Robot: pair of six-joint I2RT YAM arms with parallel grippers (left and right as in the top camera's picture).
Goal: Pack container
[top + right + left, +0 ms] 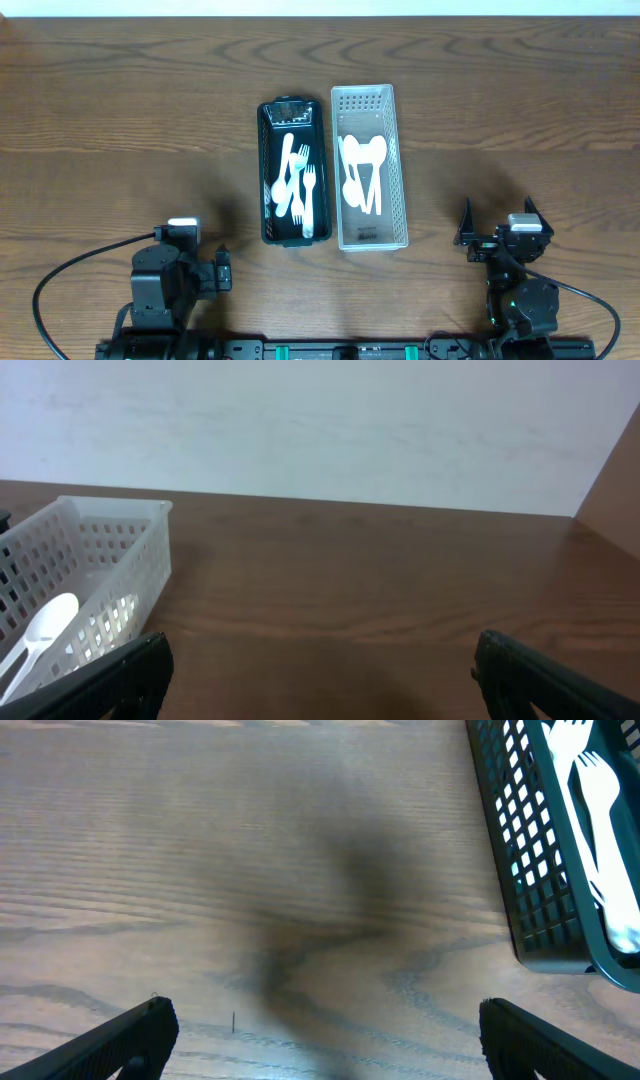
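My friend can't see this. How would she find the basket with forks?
On the wooden table two long baskets sit side by side. Pick the black basket on the left: it holds forks, the white basket holds only spoons.

Even, soft overhead light; the left wrist view is sharp, with a dark shadow across the table [200, 870].
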